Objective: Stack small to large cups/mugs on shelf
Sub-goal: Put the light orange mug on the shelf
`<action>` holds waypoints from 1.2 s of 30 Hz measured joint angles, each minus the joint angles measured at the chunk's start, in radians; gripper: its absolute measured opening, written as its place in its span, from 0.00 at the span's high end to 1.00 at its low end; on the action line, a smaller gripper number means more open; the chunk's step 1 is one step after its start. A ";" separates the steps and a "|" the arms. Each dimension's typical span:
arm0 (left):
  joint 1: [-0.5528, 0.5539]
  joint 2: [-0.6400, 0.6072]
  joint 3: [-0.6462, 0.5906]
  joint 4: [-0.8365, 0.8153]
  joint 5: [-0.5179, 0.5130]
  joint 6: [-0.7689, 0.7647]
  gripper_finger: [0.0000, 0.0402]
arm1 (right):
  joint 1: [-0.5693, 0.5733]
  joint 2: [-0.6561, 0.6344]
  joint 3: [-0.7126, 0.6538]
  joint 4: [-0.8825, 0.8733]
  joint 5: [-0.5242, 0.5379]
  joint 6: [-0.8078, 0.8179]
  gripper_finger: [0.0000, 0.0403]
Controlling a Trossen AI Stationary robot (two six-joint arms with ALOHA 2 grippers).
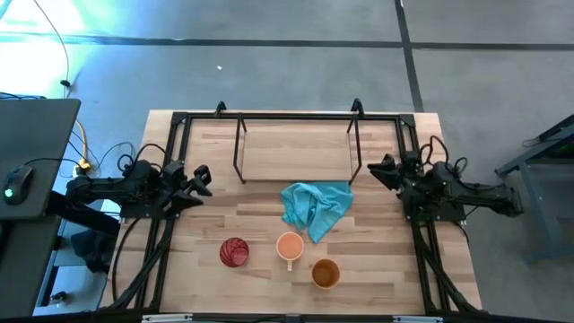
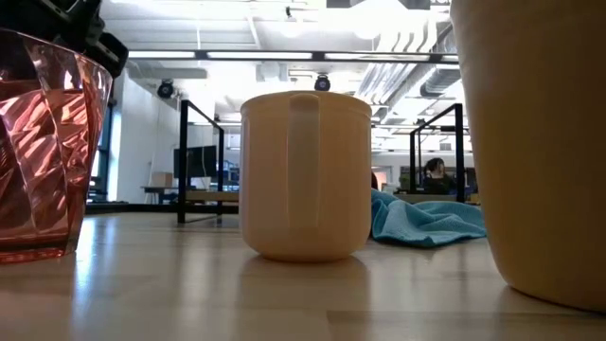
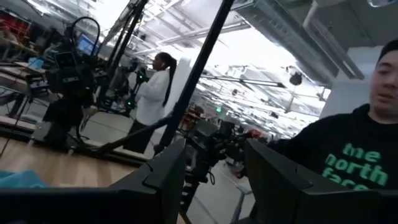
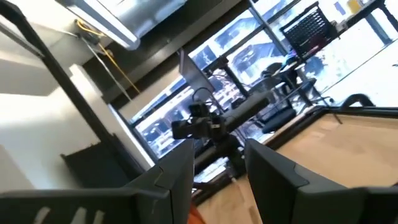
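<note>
Three cups stand upright on their bases near the table's near edge: a red ribbed cup (image 1: 234,252) (image 2: 43,152), a light orange mug (image 1: 290,246) (image 2: 305,175) and an amber-brown cup (image 1: 325,273) (image 2: 540,142). The shelf (image 1: 296,152), a wooden board in a thin black frame, stands at the far middle. My left gripper (image 1: 203,180) (image 3: 214,180) is open and empty at the table's left edge. My right gripper (image 1: 379,170) (image 4: 217,177) is open and empty at the right edge. Both are far from the cups.
A crumpled teal cloth (image 1: 316,208) (image 2: 426,223) lies between the shelf and the cups. Black rails (image 1: 170,126) run round the table's edges. People show in the room beyond the table in the left wrist view.
</note>
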 joint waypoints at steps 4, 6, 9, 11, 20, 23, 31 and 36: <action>0.000 0.000 0.000 0.000 -0.002 -0.039 0.62 | 0.000 0.000 0.000 -0.016 0.000 -0.017 0.67; 0.000 0.000 0.000 0.025 -0.031 -0.031 0.62 | 0.000 0.000 0.000 -0.010 -0.002 -0.015 0.67; 0.000 0.000 0.000 0.055 -0.075 -0.029 0.62 | 0.000 0.000 0.000 0.001 -0.005 -0.006 0.67; 0.000 0.000 0.000 0.042 -0.086 -0.039 0.62 | 0.000 0.000 0.000 0.001 -0.005 0.010 0.67; 0.000 0.000 0.000 -0.127 -0.107 -0.012 0.62 | 0.000 0.000 0.000 -0.027 -0.008 0.002 0.67; 0.000 0.000 0.000 -0.205 -0.096 -0.026 0.62 | 0.001 0.000 0.000 -0.021 -0.010 0.015 0.67; 0.000 0.000 -0.001 -0.091 0.020 -0.224 0.62 | 0.101 0.042 0.000 0.183 -0.039 0.060 0.67; 0.000 0.000 -0.001 -0.047 0.002 -0.314 0.62 | 0.154 0.109 0.001 0.256 0.003 -0.031 0.67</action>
